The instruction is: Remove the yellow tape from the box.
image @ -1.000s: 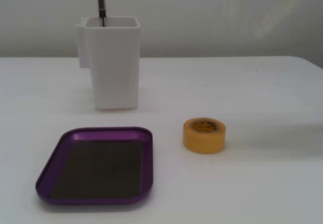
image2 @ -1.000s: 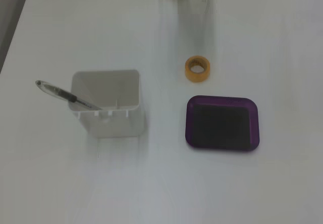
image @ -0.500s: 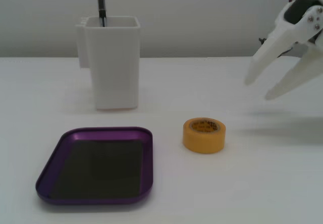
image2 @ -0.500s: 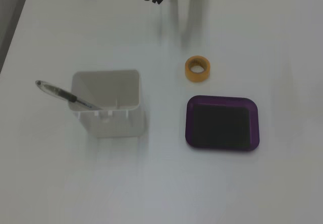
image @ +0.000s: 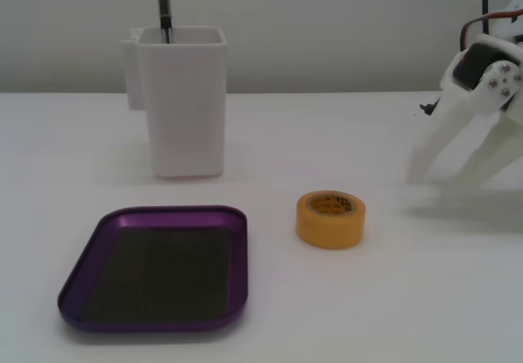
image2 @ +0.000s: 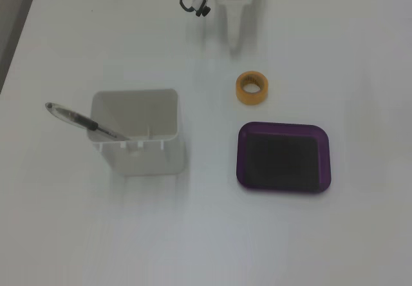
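The yellow tape (image: 330, 219) is a small yellow-orange roll that lies flat on the white table, hole up, just outside the purple box (image: 82, 273). In a fixed view from above, the tape (image2: 252, 87) sits a little beyond the box (image2: 325, 163). The box holds nothing; only its dark flat bottom shows. My gripper (image: 441, 177) is at the right edge of a fixed view, to the right of the tape and apart from it. Its white fingers (image: 431, 138) point down at the table and are spread open and empty. From above the gripper (image2: 235, 38) shows at the top edge.
A tall white square container (image: 181, 101) stands behind the box with a pen (image: 164, 7) sticking out of it. From above, the container (image2: 136, 134) and its pen (image2: 80, 120) are left of the box. Black and red cables (image2: 193, 1) hang by the arm.
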